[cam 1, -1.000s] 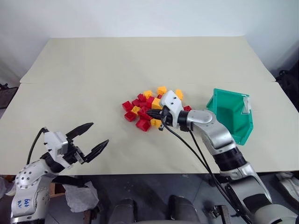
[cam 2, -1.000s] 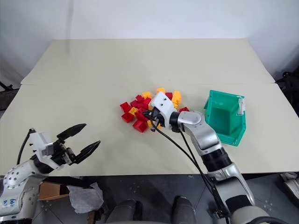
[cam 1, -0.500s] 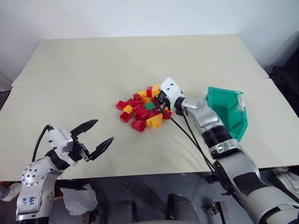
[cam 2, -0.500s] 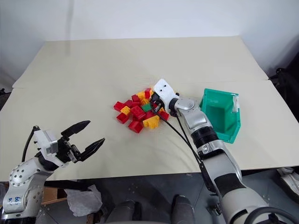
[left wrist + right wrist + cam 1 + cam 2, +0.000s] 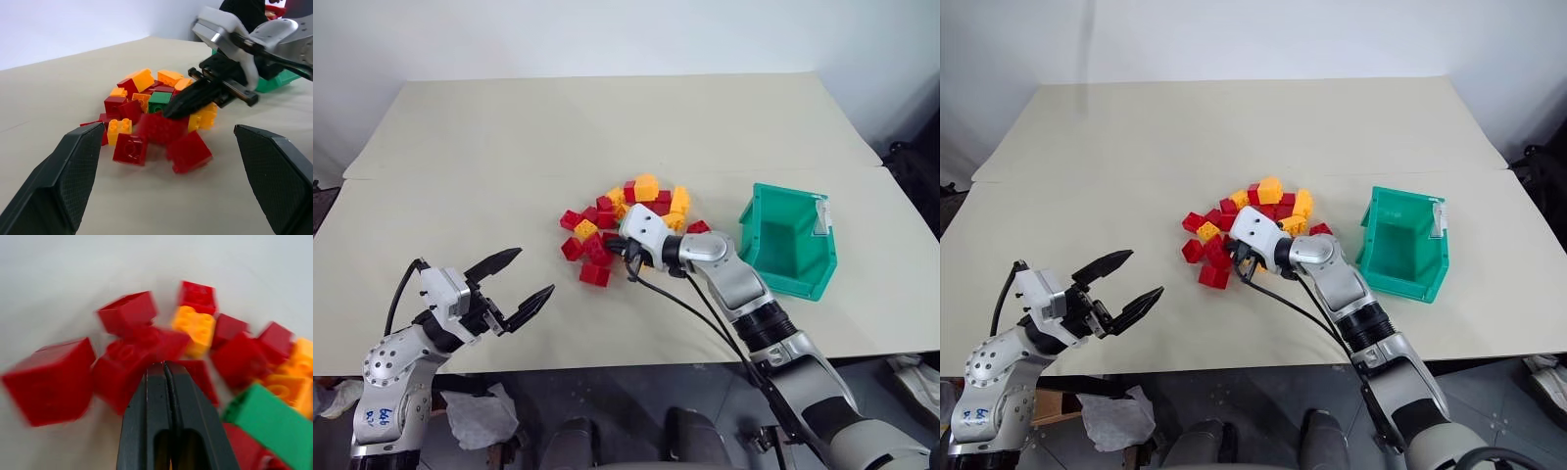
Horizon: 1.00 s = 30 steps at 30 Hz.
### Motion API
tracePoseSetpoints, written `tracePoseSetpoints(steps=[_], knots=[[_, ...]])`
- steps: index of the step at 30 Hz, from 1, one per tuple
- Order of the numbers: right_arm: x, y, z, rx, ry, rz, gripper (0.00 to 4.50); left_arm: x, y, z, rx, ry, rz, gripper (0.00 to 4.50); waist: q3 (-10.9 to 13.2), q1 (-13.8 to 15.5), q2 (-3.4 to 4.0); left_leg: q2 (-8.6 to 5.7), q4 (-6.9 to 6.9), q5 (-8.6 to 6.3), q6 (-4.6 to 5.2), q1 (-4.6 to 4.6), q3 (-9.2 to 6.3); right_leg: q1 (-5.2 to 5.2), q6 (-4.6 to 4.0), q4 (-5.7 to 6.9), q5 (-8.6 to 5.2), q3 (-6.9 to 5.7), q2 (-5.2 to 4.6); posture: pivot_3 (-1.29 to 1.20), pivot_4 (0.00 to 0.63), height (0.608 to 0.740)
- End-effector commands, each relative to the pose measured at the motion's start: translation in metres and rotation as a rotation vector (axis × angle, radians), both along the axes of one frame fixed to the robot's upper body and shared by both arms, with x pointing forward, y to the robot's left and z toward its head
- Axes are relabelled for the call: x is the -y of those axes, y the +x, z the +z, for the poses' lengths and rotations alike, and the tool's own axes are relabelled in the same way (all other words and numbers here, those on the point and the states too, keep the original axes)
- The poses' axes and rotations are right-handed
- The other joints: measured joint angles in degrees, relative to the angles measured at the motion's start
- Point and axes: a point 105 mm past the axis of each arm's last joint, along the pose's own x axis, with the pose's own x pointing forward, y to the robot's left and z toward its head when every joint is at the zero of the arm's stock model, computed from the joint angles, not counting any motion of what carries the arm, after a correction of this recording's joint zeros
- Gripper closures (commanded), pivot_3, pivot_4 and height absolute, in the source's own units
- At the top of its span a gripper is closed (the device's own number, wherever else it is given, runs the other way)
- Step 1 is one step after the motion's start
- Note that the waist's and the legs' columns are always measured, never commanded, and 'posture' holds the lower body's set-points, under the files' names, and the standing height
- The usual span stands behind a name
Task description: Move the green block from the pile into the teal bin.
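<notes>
One shut, empty right pincer [image 5: 168, 111] at mid-frame, nosing the pile [image 5: 626, 220], could bury the green block [image 5: 159, 102].

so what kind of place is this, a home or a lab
Probably a lab or test setup: a plain beige table against a bare white wall, holding just a pile of toy bricks and a teal bin.

A pale beige table [image 5: 607, 127] runs back to a plain white wall [image 5: 607, 34], with a seam crossing it from left edge to right edge. The light is even. Below the near edge lies dark floor [image 5: 636, 392] with crumpled white cloth [image 5: 475, 411].
</notes>
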Motion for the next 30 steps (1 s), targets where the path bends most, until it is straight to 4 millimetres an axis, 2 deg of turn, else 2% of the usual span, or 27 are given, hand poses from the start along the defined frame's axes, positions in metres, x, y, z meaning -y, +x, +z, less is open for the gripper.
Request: tracePoseSetpoints(steps=[1,3,7,14,18,21,27,30], knots=[[0.010,-0.008,0.010,-0.005,0.021,0.023,4.45,0.000,-0.005,0.008,0.039,0.006,0.009,0.00,0.0,0.0,0.00,-0.01,0.00,0.00,0.00,0.00,0.00,0.00,0.00,-0.01,0.00,0.00,0.00,0.00,0.150,0.740],[0.023,-0.007,0.016,-0.007,0.039,0.002,4.45,-0.002,-0.007,0.007,0.035,0.005,0.015,0.00,0.0,0.0,0.00,-0.01,0.00,-0.01,0.01,0.00,0.01,0.01,0.00,-0.02,0.00,0.01,0.00,0.00,0.150,0.740],[0.064,0.007,0.016,-0.031,0.019,-0.109,4.45,-0.002,-0.009,0.005,0.031,0.000,0.021,0.00,0.0,0.4,-0.01,-0.02,0.04,-0.02,0.03,-0.01,0.00,0.03,0.00,-0.04,0.00,0.00,-0.01,0.00,0.150,0.740],[0.083,0.019,0.017,-0.019,0.029,-0.228,4.45,0.002,-0.005,0.006,0.032,-0.002,0.014,0.00,0.0,-0.2,0.00,0.05,-0.05,-0.04,0.01,-0.01,0.24,-0.19,-0.03,0.05,-0.01,0.09,0.02,0.00,0.150,0.740],[0.094,0.005,0.041,-0.050,0.136,-0.127,4.45,0.000,-0.007,0.009,0.033,0.001,0.010,0.00,0.0,0.2,-0.01,0.03,-0.01,-0.04,0.01,-0.13,0.30,-0.30,-0.03,0.05,-0.01,0.14,0.01,0.00,0.150,0.740],[0.107,-0.002,0.051,-0.056,0.097,-0.067,3.89,-0.002,-0.009,0.007,0.022,0.023,-0.003,0.00,0.0,0.6,-0.01,0.02,0.08,-0.06,0.05,-0.21,0.29,-0.31,-0.01,0.02,0.00,0.14,0.00,0.00,0.150,0.740],[0.125,-0.006,0.050,-0.078,-0.013,-0.022,1.87,-0.009,-0.011,0.009,0.017,0.053,-0.016,0.00,0.0,0.3,-0.01,0.04,0.06,-0.07,0.06,-0.19,0.35,-0.33,-0.02,0.01,0.00,0.15,0.01,0.00,0.150,0.740],[0.141,-0.003,0.045,-0.062,-0.050,-0.061,0.86,-0.013,-0.011,0.011,0.022,0.059,0.002,0.00,0.0,0.2,-0.01,0.03,0.05,-0.07,0.06,-0.20,0.36,-0.33,-0.02,0.00,0.00,0.15,0.00,0.00,0.150,0.740]])
